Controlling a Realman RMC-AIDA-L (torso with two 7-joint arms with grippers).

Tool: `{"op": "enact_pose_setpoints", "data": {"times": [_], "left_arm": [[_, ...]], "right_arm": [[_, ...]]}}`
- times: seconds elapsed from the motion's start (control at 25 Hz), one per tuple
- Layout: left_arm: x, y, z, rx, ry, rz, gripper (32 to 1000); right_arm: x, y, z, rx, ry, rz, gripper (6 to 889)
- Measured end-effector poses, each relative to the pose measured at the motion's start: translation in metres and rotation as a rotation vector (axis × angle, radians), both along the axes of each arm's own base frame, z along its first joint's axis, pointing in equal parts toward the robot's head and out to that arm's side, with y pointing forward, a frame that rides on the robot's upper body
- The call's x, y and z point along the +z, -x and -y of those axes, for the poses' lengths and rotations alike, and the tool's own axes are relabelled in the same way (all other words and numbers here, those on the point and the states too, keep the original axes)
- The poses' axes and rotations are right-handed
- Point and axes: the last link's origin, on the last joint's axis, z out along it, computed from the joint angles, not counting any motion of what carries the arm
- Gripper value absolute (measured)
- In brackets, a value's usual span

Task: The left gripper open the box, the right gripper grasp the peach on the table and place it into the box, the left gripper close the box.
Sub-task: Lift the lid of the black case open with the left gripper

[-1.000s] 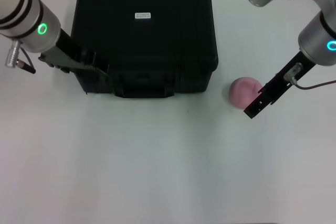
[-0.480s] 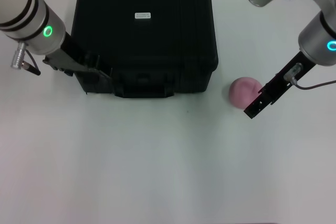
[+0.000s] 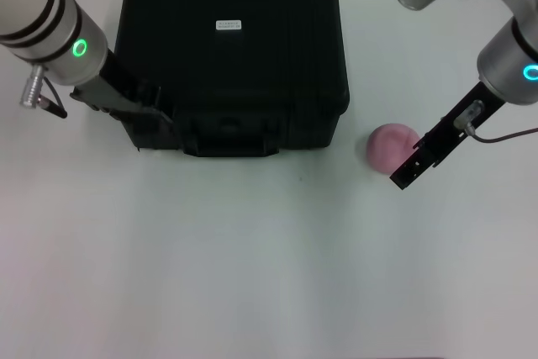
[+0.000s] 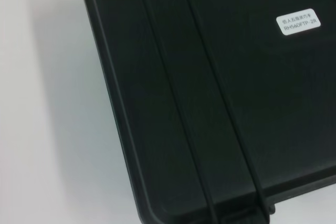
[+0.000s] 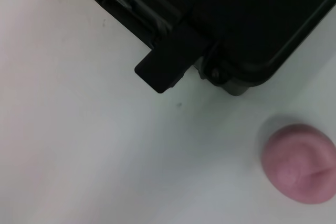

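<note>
The box (image 3: 231, 60) sits lid shut at the bench's (image 3: 252, 275) far edge. The left end effector (image 3: 155, 113) is at its front-left corner, fingers unreadable; it could miss the latch. The right end effector (image 3: 405, 176), state unclear, could nudge the peach (image 3: 392, 146) into rolling.

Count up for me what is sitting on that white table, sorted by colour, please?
Black: 1, the large black hard plastic case with its lid shut.
Pink: 1, the small round pink peach lying beside the case, apart from it.
Total: 2 things on the plain white table.
</note>
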Motion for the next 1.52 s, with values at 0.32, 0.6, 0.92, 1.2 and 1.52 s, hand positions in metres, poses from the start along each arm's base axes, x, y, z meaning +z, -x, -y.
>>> {"op": "enact_pose_setpoints", "data": {"times": [0.32,0.6,0.92,1.2,1.52], "left_arm": [[-0.006,-0.001,0.002,-0.008,0.036,-0.023,549],[-0.007,-0.002,0.002,-0.011,0.039,-0.03,468],[-0.006,-0.004,0.003,-0.016,0.041,-0.031,469],[0.0,-0.014,0.006,-0.047,0.03,-0.023,466],[0.01,-0.025,0.01,-0.083,0.009,-0.017,466]], "right_arm": [[0.0,0.001,-0.001,0.0,-0.001,-0.001,820],[0.0,0.001,0.0,0.001,0.0,-0.001,816],[0.0,0.001,-0.001,0.002,-0.001,-0.002,811],[0.001,0.001,-0.001,0.001,-0.003,-0.003,806],[0.001,0.0,-0.001,0.0,-0.003,-0.004,801]]}}
